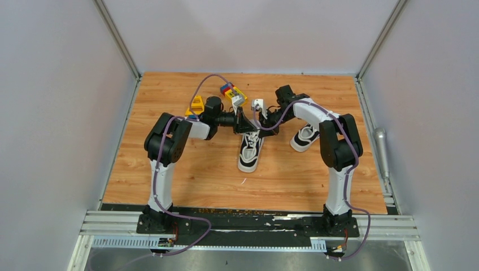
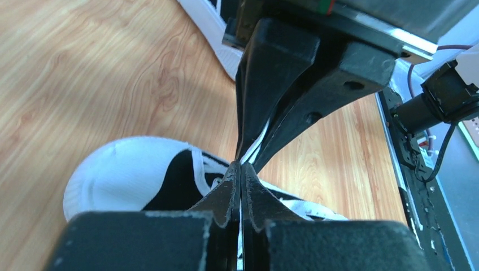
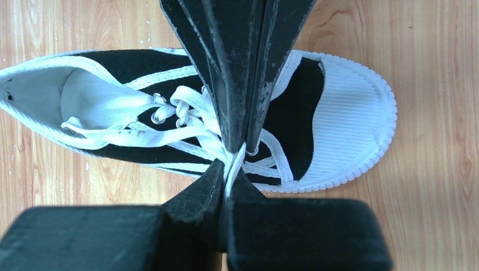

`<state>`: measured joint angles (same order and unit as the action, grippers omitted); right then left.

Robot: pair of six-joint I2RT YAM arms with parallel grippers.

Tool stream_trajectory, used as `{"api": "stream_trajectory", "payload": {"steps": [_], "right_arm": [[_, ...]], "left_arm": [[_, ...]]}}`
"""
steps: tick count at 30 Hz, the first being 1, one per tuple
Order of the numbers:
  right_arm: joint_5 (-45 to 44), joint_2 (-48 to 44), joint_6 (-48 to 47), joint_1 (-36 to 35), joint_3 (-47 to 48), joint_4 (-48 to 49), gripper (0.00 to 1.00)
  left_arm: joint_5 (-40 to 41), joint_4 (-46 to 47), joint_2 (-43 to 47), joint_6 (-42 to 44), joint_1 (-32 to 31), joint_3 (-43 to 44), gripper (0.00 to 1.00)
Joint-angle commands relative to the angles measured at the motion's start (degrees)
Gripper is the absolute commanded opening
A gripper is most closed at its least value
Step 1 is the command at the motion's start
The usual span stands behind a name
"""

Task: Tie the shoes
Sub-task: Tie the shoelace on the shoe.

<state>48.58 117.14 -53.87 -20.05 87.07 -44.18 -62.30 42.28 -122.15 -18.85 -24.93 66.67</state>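
Note:
One black shoe [image 1: 250,151] with a white toe cap lies mid-table, toe toward the back wall. The other shoe [image 1: 305,137] lies to its right. Both grippers meet tip to tip just above the middle shoe's lacing. My left gripper [image 2: 241,165] is shut on a thin white lace [image 2: 258,141] that runs up between the opposing right fingers [image 2: 294,113]. My right gripper [image 3: 230,164] is shut on a white lace [image 3: 234,161] rising from the shoe [image 3: 294,84], whose loose laces [image 3: 130,135] lie across the tongue. The left fingers [image 3: 226,68] hang down in front of it.
Colourful toy blocks [image 1: 233,93] and a yellow one [image 1: 196,103] sit behind the left arm. A grey metal cylinder [image 1: 381,144] lies off the right edge of the wooden table [image 1: 197,169]. Grey walls close in three sides.

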Motion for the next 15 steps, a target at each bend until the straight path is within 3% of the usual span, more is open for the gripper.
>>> {"api": "stream_trajectory", "payload": {"steps": [1, 7, 15], "right_arm": [[-0.4, 0.2, 1.0, 0.4, 1.3, -1.6, 0.0], [-0.3, 0.5, 1.6, 0.5, 1.9, -2.5, 0.0], [0.2, 2.2, 2.8, 1.0, 4.3, -5.9, 0.0]], "left_arm": [[1.6, 3.2, 4.6, -2.6, 1.8, -2.6, 0.0], [6.5, 2.3, 6.5, -4.5, 3.2, -6.3, 0.0], [7.0, 7.0, 6.6, -10.3, 3.9, -8.3, 0.0]]}}
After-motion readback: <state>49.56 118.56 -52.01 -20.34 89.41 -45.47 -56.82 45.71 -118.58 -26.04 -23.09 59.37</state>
